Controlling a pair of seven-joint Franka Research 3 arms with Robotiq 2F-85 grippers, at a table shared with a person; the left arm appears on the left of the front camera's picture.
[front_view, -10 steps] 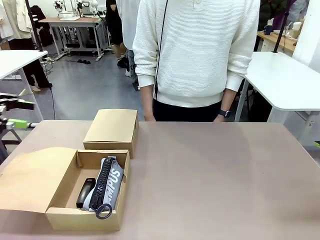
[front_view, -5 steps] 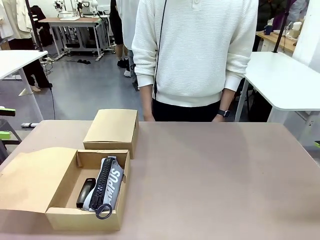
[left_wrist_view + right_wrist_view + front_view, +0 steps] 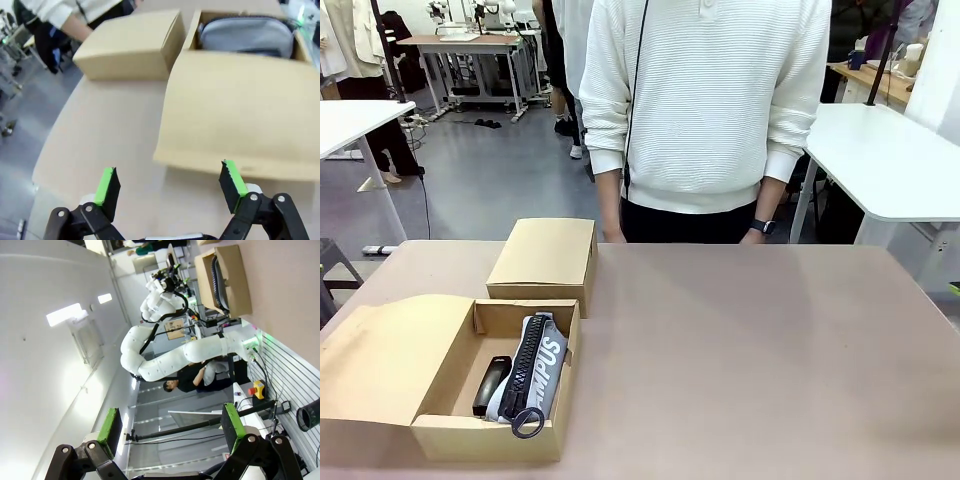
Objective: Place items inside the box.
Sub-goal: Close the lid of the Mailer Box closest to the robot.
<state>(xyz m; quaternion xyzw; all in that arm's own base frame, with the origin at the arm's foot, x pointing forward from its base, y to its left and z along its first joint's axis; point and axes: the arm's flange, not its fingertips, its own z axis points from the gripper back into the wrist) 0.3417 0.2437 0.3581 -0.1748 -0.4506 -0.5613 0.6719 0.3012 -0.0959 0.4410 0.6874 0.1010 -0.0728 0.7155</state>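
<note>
1. Open cardboard box point(image 3: 490, 385) at the near left of the brown table point(image 3: 750, 350), lid flap folded out flat to the left.
2. Inside the box: light grey zip pouch point(image 3: 542, 365) with white lettering, lying lengthwise against the right wall, black zipper band running along its top, zipper ring at the near end.
3. Just left of that pouch, on the box floor: small black stapler point(image 3: 491, 385), lying lengthwise, touching or almost touching the pouch's side.
4. Navy pouch and pen: cannot tell from these views whether inside, hidden or elsewhere.
5. Behind the open box, touching its far edge or just beyond: second cardboard box point(image 3: 542, 260), closed.
6. At the far side of the table: person in a white knit sweater point(image 3: 705, 100), arms hanging, wristwatch on one wrist, hands low behind the table edge.
7. Left gripper point(image 3: 170, 187) in the left wrist view: green-padded fingers spread wide, nothing between them, hovering above the table edge and the near rim of the folded-out lid; grey pouch visible in the box beyond, closed box to the side.
8. Right gripper point(image 3: 170, 427) in the right wrist view: fingers wide apart, holding nothing, pointed off the table toward the room, with the open box seen far off at the top.
</note>
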